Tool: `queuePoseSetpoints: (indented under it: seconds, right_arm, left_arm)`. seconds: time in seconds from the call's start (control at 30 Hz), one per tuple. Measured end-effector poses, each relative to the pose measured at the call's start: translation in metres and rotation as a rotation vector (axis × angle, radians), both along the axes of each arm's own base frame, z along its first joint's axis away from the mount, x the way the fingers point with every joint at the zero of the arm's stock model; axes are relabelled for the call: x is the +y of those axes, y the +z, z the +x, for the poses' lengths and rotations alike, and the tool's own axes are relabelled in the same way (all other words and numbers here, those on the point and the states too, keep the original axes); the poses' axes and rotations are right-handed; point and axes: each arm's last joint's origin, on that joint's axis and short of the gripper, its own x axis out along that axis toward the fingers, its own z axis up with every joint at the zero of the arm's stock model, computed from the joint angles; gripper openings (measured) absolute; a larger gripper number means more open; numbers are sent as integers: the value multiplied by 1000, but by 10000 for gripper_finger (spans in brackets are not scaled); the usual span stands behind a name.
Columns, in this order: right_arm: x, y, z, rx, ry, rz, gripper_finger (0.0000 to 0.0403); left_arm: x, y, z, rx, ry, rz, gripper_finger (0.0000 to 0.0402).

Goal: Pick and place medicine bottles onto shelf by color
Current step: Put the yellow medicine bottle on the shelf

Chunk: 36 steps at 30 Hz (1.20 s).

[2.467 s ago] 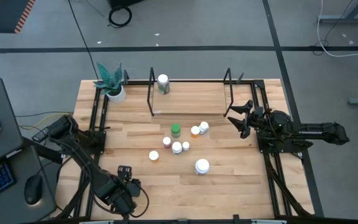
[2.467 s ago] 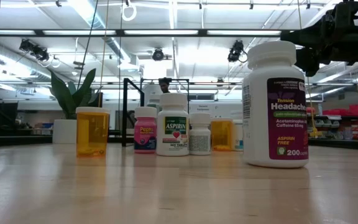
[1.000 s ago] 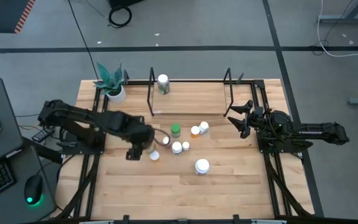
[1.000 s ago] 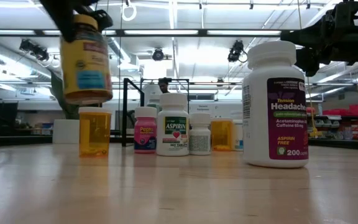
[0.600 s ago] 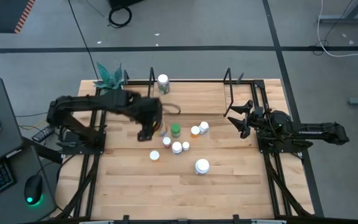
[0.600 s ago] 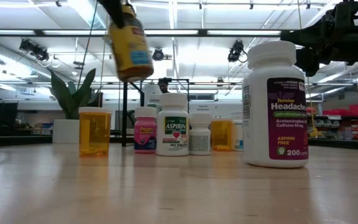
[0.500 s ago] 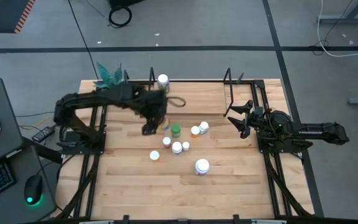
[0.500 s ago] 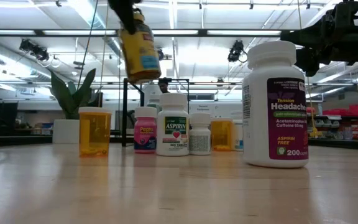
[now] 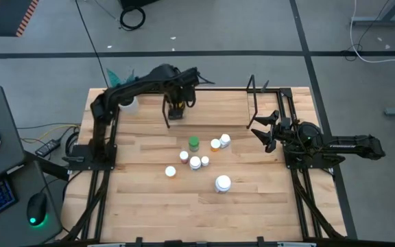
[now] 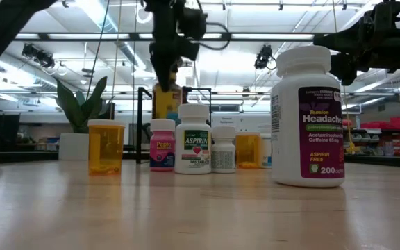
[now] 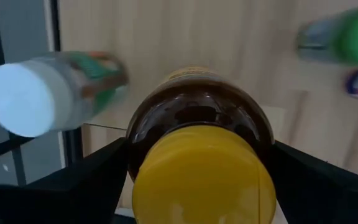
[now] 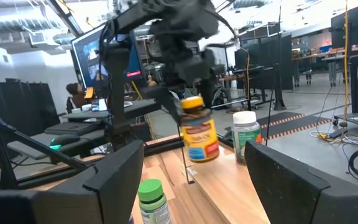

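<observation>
We saw the left gripper (image 9: 177, 104) over the shelf's (image 9: 211, 115) left end, an amber bottle (image 11: 199, 127) between its fingers, beside 1 bottle (image 11: 39, 92) standing there. 8 bottles (image 9: 197, 154) clustered before the shelf; the right gripper (image 9: 262, 130) waited at the table's right side.

Two dark jointed arms, matte black throughout.
Left arm (image 9: 125, 89) carries a looped black cable near its wrist; right arm (image 9: 334, 145) has chunky joints and broad flat black fingers (image 12: 114, 180).

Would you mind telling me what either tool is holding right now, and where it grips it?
The left tool holds the amber bottle by its upper body, just under the yellow lid. The right tool holds nothing.
</observation>
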Motion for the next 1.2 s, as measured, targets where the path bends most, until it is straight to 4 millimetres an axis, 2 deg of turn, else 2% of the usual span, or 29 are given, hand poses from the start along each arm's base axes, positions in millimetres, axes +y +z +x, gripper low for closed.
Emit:
queuePoseSetpoints:
  seconds: [0.2,0.47,0.6,0.77,1.2]
  right_arm:
    - [0,0,0,1,0,0,288]
    - [0,0,0,0,0,0,288]
    - [0,0,0,0,0,0,288]
    - [0,0,0,0,0,0,288]
    - [0,0,0,0,0,0,288]
  left_arm:
    - [22,-18,-2,63,76,-2,346]
    - [36,-16,0,0,60,59,346]
    - [43,-23,1,6,70,54,346]
    - [48,-34,4,34,48,47,346]
    - [54,-38,8,4,19,65,346]
